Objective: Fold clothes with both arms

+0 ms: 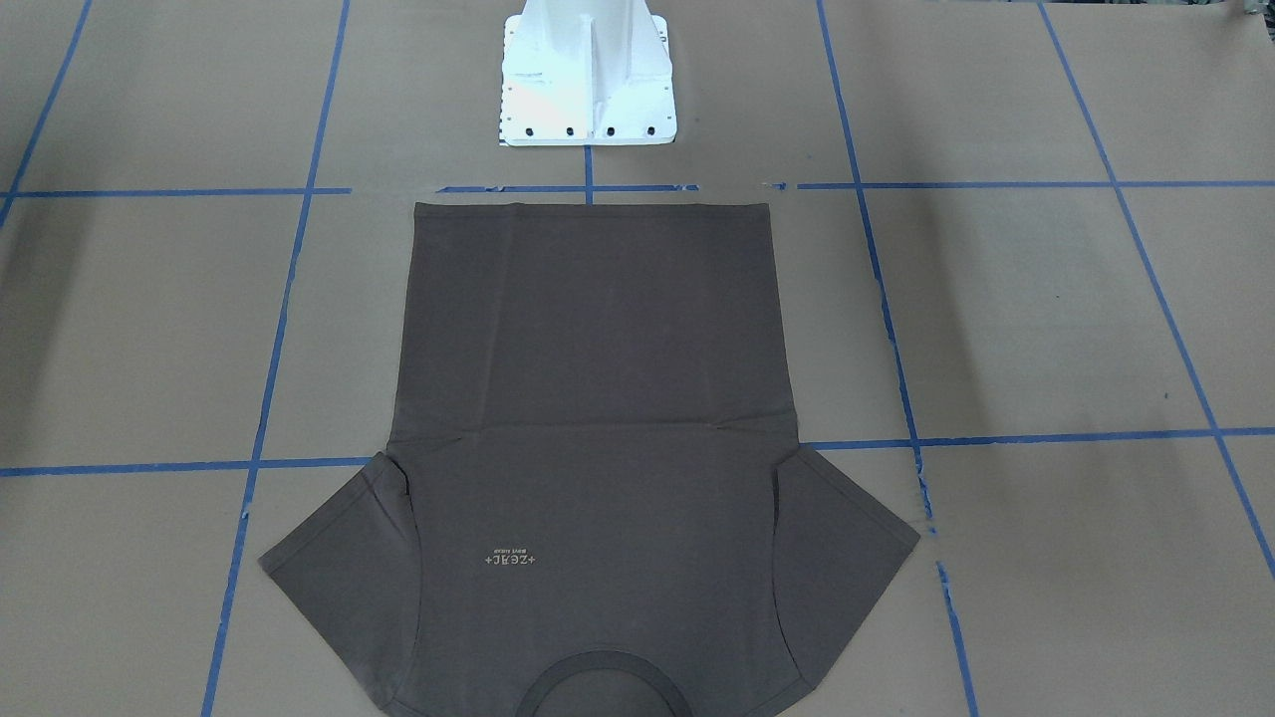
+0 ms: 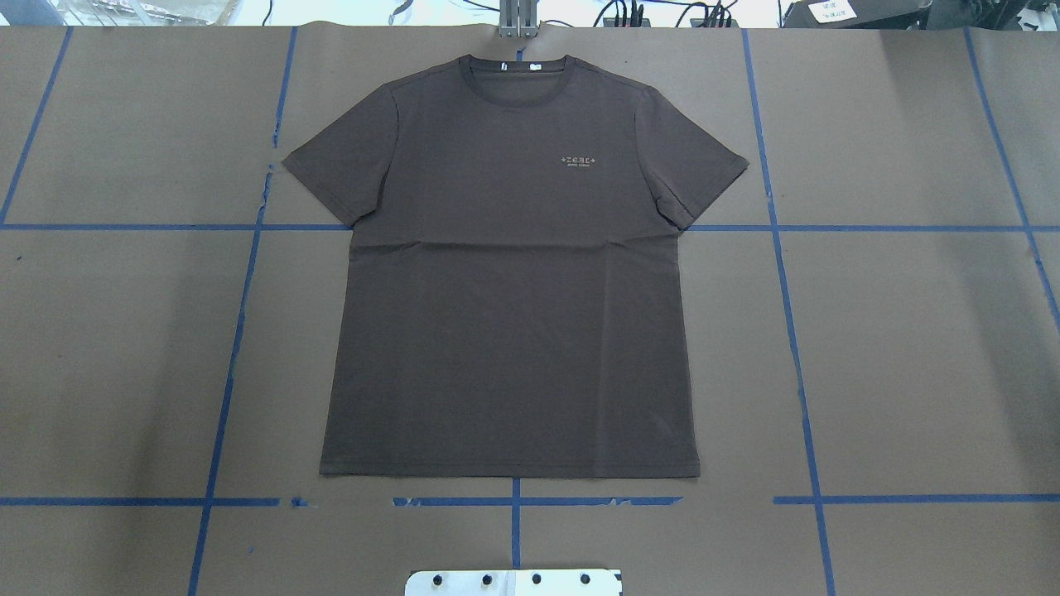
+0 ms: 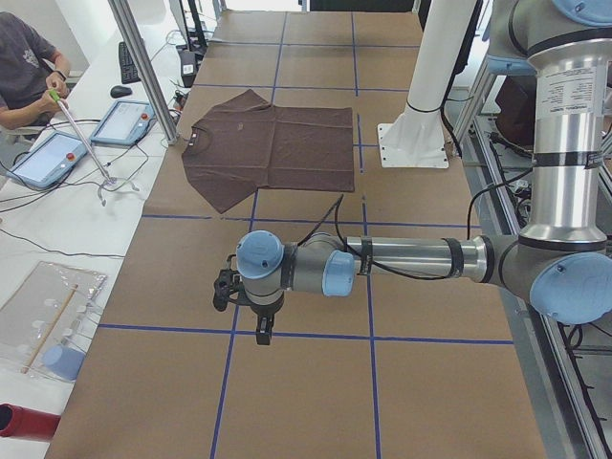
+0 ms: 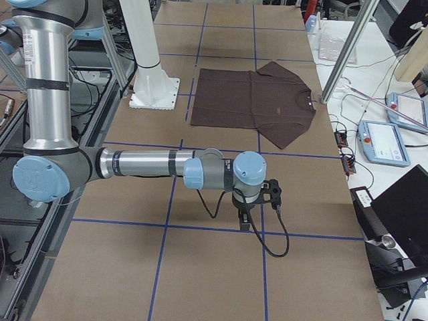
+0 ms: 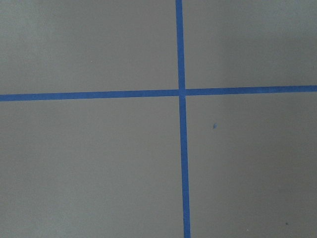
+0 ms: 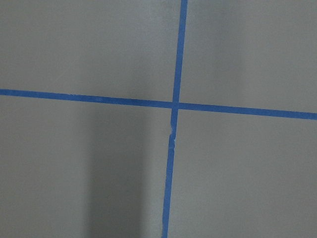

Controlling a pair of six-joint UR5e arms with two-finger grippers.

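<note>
Left end effector (image 3: 260,330) and right end effector (image 4: 246,219) hang at opposite ends of the bench (image 2: 911,348), each pointing down over a crossing of blue tape (image 5: 181,148), well apart from the T-shirt (image 2: 509,314), which lies flat mid-bench, hem toward the white pedestal (image 1: 588,90), collar toward a seated person (image 3: 24,67). Pale chest lettering (image 2: 579,160) seems to read "ZEAL"; the smaller line beneath is illegible. Whether either end effector is apart or together cannot be told.

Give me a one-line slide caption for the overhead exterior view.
Dark grey-brown T-shirt spread flat and unfolded, lettering up, collar toward the far edge, on a brown table gridded with blue tape.
</note>
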